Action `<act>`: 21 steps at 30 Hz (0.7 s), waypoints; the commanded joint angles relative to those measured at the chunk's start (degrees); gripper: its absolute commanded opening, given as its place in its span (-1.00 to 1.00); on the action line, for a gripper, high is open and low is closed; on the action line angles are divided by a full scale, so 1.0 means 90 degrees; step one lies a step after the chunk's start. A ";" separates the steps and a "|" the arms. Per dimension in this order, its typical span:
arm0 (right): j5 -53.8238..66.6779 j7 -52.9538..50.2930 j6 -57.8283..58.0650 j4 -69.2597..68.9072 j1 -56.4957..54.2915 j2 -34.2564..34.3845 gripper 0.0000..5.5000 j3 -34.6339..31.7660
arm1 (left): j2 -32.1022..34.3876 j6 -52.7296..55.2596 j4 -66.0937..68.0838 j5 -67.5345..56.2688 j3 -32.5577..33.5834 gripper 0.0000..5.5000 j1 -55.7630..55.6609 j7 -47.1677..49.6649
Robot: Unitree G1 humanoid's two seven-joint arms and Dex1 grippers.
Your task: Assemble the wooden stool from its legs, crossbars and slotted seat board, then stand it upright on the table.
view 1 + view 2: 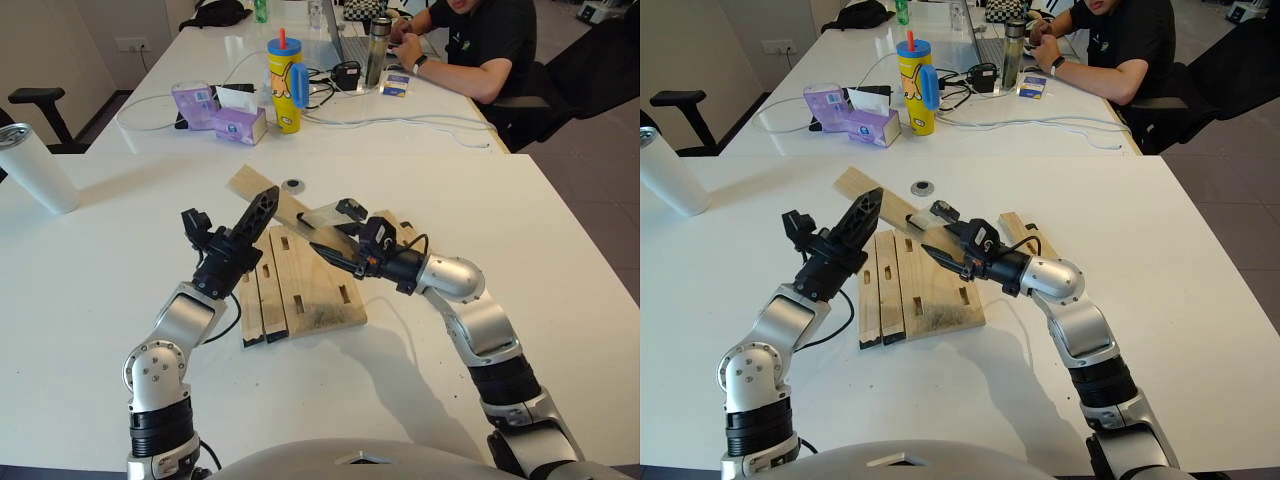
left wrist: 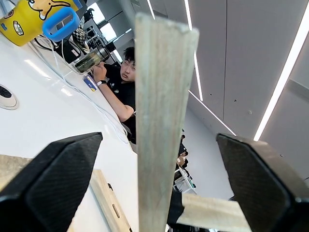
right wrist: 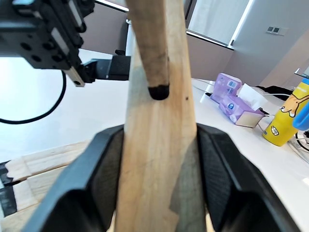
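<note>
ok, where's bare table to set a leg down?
Widest bare table: right of the right gripper and its wooden piece, out to the edge. Also the stretch between the white cylinder and the left gripper, and the near strip in front of the seat board. Crowded: middle, where that board, the plank and both grippers bunch.

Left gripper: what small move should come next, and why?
Probably close the left gripper on the wooden piece: the left wrist view shows it standing between wide-open jaws, touching neither, while the right gripper seemingly clamps it above the seat board.
</note>
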 commanded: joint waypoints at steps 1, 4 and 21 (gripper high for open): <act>0.0037 0.0062 -0.0059 -0.0135 0.0022 -0.0055 -0.22 0.0044 | 0.0047 -0.0123 0.0087 -0.0003 0.0078 0.34 -0.0190 0.0181; 0.0050 0.0062 -0.0060 -0.0124 0.0015 -0.0060 -0.22 0.0051 | 0.0082 -0.0151 0.0125 -0.0001 0.0079 0.19 -0.0217 0.0180; 0.0264 0.0119 0.0144 -0.0151 0.0013 -0.0080 -0.13 -0.0015 | 0.0184 -0.0264 0.0272 0.0123 0.0054 -0.61 -0.0289 0.0123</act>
